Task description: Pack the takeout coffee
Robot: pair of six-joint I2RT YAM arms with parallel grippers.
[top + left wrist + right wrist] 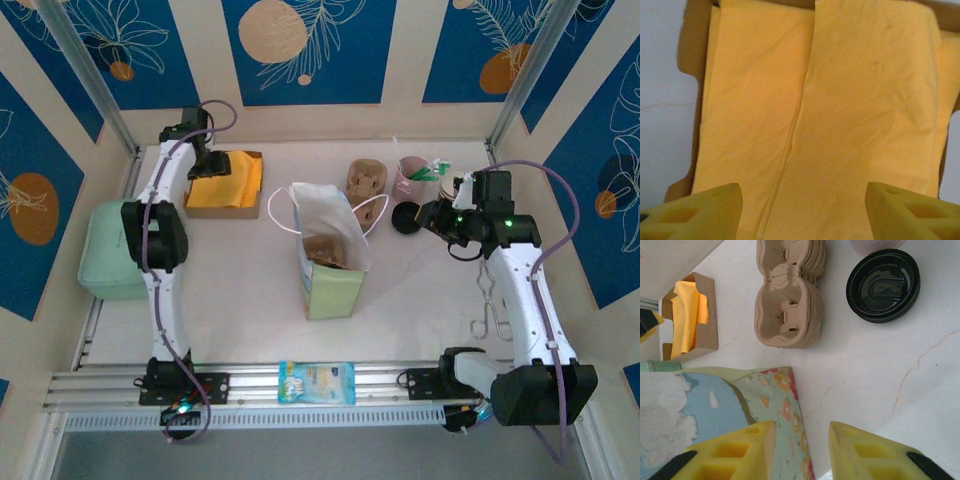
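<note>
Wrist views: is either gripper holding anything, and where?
Nothing held: the left gripper is open over yellow napkins, the right gripper open and empty beside the floral paper bag.

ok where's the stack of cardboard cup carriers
In the top view the carrier stack lies toward the back of the table, just behind the paper bag and left of the pink cup.

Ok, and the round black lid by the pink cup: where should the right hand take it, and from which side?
Take the black lid by its outer rim, coming straight down from above. It lies flat on the table and is round, so two opposite rim points should hold it. The pink cup stands close behind it, so I would close on its left and right sides.
</note>
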